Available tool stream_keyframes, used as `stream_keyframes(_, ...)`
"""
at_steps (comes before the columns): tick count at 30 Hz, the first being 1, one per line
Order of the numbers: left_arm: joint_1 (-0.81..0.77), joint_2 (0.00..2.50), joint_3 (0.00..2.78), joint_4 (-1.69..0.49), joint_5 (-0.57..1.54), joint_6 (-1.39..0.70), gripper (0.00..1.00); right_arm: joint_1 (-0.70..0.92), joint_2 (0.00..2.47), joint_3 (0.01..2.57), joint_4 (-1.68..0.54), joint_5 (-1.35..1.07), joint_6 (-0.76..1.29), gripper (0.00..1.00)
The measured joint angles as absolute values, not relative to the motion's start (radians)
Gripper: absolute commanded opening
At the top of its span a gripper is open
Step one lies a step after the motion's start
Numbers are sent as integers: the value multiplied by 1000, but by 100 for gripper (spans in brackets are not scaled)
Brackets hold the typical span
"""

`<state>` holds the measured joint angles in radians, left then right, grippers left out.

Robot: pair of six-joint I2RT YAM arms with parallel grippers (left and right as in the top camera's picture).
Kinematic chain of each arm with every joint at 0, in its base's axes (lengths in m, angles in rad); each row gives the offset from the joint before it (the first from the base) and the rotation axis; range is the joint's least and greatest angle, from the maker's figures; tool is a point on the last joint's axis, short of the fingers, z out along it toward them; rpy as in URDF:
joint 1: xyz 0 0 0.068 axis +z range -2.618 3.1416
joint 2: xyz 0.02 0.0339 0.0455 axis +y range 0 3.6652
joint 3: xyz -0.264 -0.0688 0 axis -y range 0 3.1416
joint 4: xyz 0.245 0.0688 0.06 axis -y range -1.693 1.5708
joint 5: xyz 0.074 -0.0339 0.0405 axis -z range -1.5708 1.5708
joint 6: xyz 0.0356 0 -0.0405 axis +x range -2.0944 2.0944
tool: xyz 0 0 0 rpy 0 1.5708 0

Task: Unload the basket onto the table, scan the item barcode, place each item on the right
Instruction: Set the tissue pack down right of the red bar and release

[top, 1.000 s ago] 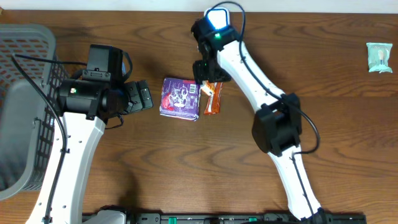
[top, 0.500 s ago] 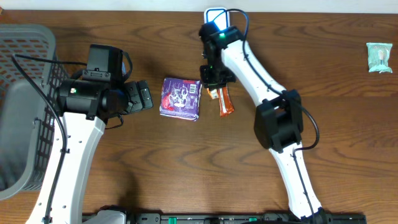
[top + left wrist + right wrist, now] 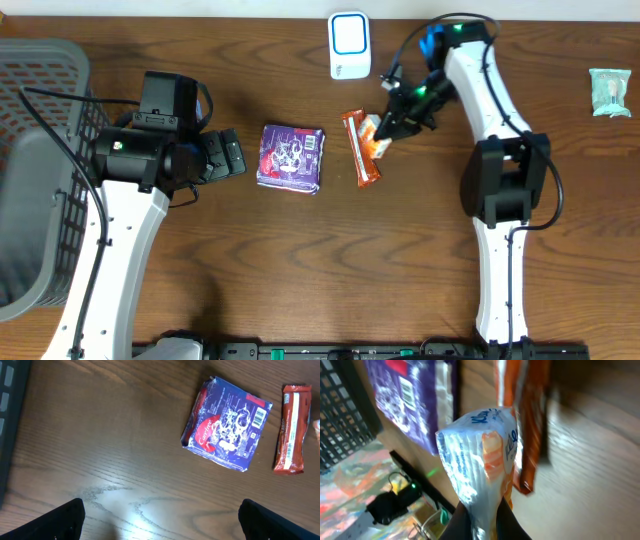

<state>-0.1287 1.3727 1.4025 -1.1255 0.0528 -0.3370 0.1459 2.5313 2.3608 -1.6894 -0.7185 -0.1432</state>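
Now the right gripper (image 3: 383,130) is clenched on a small tissue packet (image 3: 480,455), held over the orange snack bar (image 3: 362,155) below the scanner (image 3: 349,45); the left gripper (image 3: 228,155) hangs spread wide beside the purple pouch (image 3: 291,157) on the desk (image 3: 300,270)

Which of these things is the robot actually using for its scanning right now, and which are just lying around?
In use: white scanner; small white-and-orange packet, pinched in the right fingers.
Lying about, perhaps waiting their turn: purple packet; orange bar; pale green packet; grey basket.
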Motion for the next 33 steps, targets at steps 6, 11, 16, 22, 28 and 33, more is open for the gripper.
stream_keyframes(6, -129, 1373, 1402, -1126, 52, -337, 98, 133, 2531, 2361, -1691, -531, -109, 1)
stream_keyframes(11, -129, 1373, 1402, -1126, 53, -337, 98, 84, 2531, 2361, -1691, -333, -41, 1)
stream_keyframes(16, -129, 1373, 1402, -1126, 52, -337, 98, 33, 2531, 2361, -1695, -52, 91, 1)
stream_keyframes(22, -129, 1373, 1402, -1126, 53, -337, 98, 71, 2531, 2361, -1688, 107, 177, 20)
stream_keyframes(28, -129, 1373, 1402, -1126, 53, -337, 98, 204, 2531, 2361, -1653, 131, 205, 48)
stream_keyframes(33, -129, 1373, 1402, -1126, 52, -337, 98, 286, 2531, 2361, -1642, 96, 200, 52)
